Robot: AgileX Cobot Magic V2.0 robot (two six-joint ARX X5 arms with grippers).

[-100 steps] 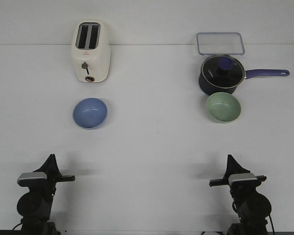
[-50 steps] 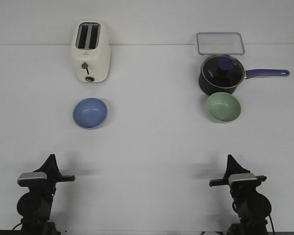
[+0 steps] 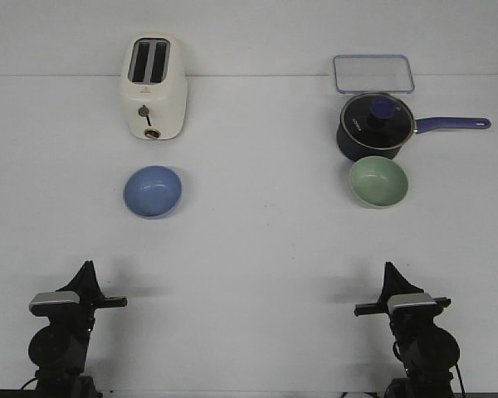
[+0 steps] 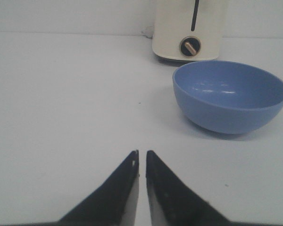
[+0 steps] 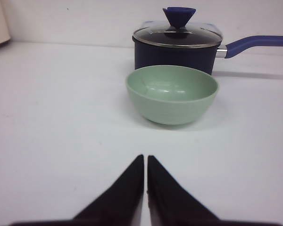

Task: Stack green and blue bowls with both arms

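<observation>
The blue bowl (image 3: 153,191) sits upright on the white table at the left, in front of the toaster; it also shows in the left wrist view (image 4: 230,96). The green bowl (image 3: 379,182) sits at the right, just in front of the saucepan; it also shows in the right wrist view (image 5: 172,93). My left gripper (image 3: 87,267) is shut and empty near the front edge, well short of the blue bowl; its tips show in the left wrist view (image 4: 142,152). My right gripper (image 3: 388,267) is shut and empty, well short of the green bowl; its tips show in the right wrist view (image 5: 145,157).
A cream toaster (image 3: 153,87) stands at the back left. A dark navy saucepan (image 3: 375,126) with a glass lid and a long handle pointing right stands right behind the green bowl. A clear rectangular container (image 3: 373,73) lies behind it.
</observation>
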